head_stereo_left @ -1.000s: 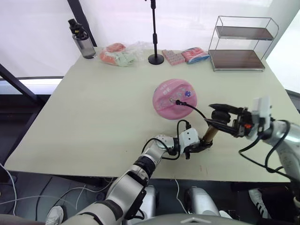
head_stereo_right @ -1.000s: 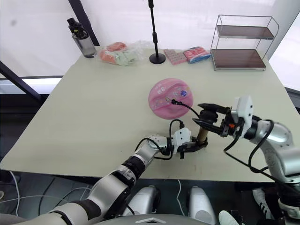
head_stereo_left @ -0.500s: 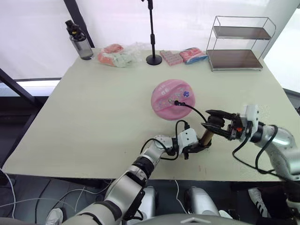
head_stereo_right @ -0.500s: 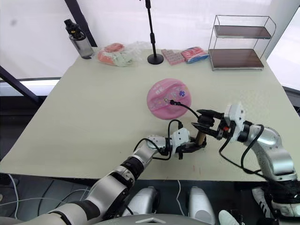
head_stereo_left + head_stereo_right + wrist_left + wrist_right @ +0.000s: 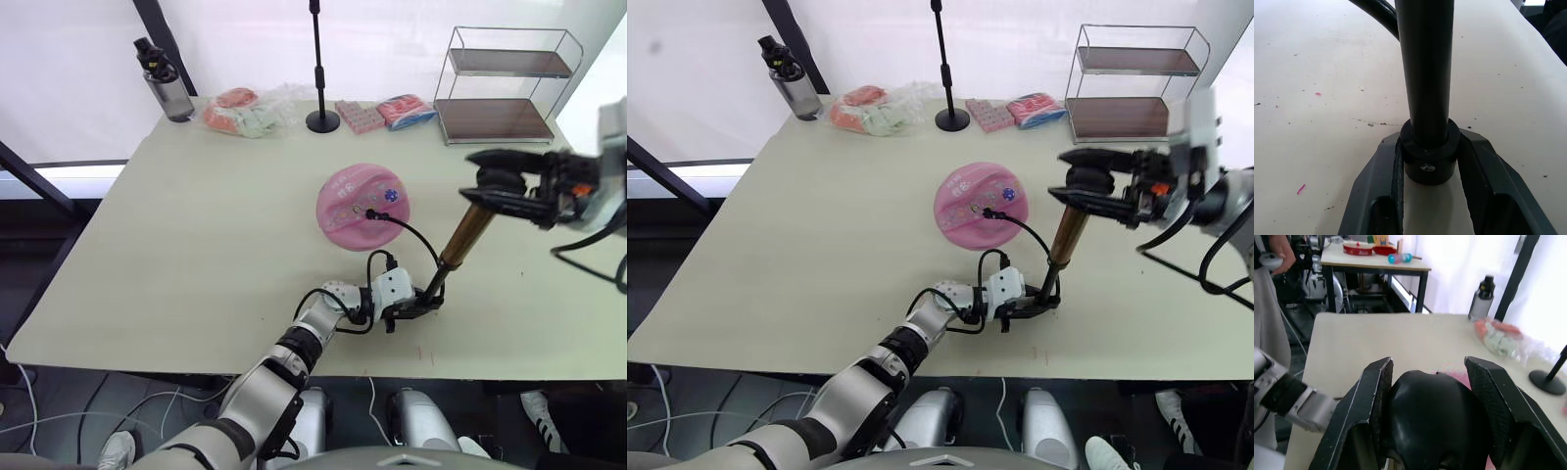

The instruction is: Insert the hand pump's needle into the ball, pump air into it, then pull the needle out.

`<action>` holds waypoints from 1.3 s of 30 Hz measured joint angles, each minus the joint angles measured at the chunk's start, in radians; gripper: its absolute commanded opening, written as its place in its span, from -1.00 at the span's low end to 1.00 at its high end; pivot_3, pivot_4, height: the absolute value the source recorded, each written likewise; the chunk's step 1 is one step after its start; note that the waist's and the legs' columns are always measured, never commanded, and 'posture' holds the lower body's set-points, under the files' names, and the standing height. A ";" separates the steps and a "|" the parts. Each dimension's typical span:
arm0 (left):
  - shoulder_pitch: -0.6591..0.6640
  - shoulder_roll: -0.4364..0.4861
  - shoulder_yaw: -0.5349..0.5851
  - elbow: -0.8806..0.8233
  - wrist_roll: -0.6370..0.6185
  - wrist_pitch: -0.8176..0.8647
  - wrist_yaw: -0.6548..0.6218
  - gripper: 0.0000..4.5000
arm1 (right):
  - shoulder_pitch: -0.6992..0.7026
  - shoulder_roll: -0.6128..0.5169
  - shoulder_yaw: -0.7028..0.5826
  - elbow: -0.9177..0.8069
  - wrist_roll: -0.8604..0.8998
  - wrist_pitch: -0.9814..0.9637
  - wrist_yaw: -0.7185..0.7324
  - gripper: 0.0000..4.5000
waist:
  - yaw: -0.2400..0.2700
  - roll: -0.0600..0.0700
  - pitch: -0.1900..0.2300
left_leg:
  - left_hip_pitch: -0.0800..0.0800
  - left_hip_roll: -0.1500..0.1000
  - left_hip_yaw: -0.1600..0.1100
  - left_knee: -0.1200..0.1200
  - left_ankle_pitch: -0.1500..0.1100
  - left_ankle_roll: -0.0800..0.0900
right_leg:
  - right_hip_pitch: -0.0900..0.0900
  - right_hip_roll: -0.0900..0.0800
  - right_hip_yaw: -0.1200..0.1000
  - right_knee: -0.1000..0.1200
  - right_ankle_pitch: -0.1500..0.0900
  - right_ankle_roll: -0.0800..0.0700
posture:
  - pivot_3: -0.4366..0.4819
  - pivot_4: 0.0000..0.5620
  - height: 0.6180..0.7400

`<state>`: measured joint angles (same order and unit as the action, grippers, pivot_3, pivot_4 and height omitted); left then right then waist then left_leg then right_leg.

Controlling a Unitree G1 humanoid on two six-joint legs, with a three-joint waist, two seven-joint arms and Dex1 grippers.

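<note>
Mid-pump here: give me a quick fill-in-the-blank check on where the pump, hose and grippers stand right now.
1. The left gripper clamps the hand pump at its ____ end, down on the table.
2. The right gripper is shut on the pump's black ____.
3. The black hose runs from the pump to the top of the pink ____.
4. The pump's gold barrel is raised off its base, so the pump is ____.

Missing words: bottom; handle; ball; extended
</note>
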<state>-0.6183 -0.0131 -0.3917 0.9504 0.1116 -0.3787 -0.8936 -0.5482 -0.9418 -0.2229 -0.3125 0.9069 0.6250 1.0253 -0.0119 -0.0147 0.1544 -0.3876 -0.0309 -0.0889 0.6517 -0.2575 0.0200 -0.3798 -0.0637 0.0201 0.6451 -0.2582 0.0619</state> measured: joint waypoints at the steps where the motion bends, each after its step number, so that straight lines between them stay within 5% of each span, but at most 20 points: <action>1: -0.003 0.002 0.003 0.000 0.000 -0.002 0.001 -0.51 | -0.013 -0.004 0.000 0.003 0.005 0.020 -0.007 -0.17 | 0.000 0.001 0.001 | -0.002 0.000 0.000 0.000 0.000 0.000 | -0.002 0.000 0.000 0.000 0.000 0.000 | -0.05 -0.47 1.00; 8: -0.009 0.003 0.006 0.000 0.000 -0.011 0.000 -0.51 | -0.058 0.002 -0.001 0.027 0.016 0.088 -0.026 -0.17 | 0.012 0.002 0.001 | -0.016 -0.001 0.002 0.001 0.000 0.000 | -0.017 -0.001 0.002 0.001 0.001 0.000 | -0.05 -0.47 1.00; 14: -0.007 0.003 0.006 0.006 0.002 -0.011 0.012 -0.51 | 0.100 0.100 -0.018 -0.033 -0.057 -0.056 -0.025 -0.17 | 0.019 -0.001 0.000 | -0.011 -0.001 0.003 0.000 0.000 0.000 | -0.012 0.000 0.003 0.001 0.001 0.000 | -0.05 -0.47 1.00; 26: -0.005 0.016 0.006 0.028 0.015 -0.009 0.025 -0.51 | 0.402 0.312 0.163 0.003 -0.363 -0.428 -0.029 -0.17 | 0.000 -0.009 -0.012 | 0.007 0.000 0.000 -0.001 0.000 0.000 | 0.005 0.003 0.000 0.001 0.000 0.000 | -0.05 -0.47 1.00; 32: -0.004 0.015 0.007 0.031 0.016 -0.009 0.025 -0.51 | 0.424 0.362 0.219 0.103 -0.471 -0.547 -0.040 -0.17 | 0.000 -0.008 -0.015 | 0.007 0.000 0.001 -0.001 0.000 0.000 | 0.005 0.003 0.001 0.001 0.000 0.000 | -0.05 -0.47 1.00; 39: -0.005 0.013 0.007 0.032 0.015 -0.010 0.026 -0.51 | 0.386 0.316 0.203 0.073 -0.433 -0.459 -0.046 -0.17 | 0.001 -0.007 -0.014 | 0.006 0.000 0.000 -0.001 0.000 0.000 | 0.005 0.002 0.001 0.001 0.000 0.000 | -0.05 -0.47 1.00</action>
<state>-0.6229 -0.0006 -0.3846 0.9821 0.1268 -0.3885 -0.8678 -0.1618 -0.6261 -0.0195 -0.2397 0.4743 0.1663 0.9789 -0.0110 -0.0220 0.1401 -0.3816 -0.0308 -0.0885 0.6504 -0.2576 0.0199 -0.3750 -0.0616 0.0207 0.6462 -0.2582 0.0620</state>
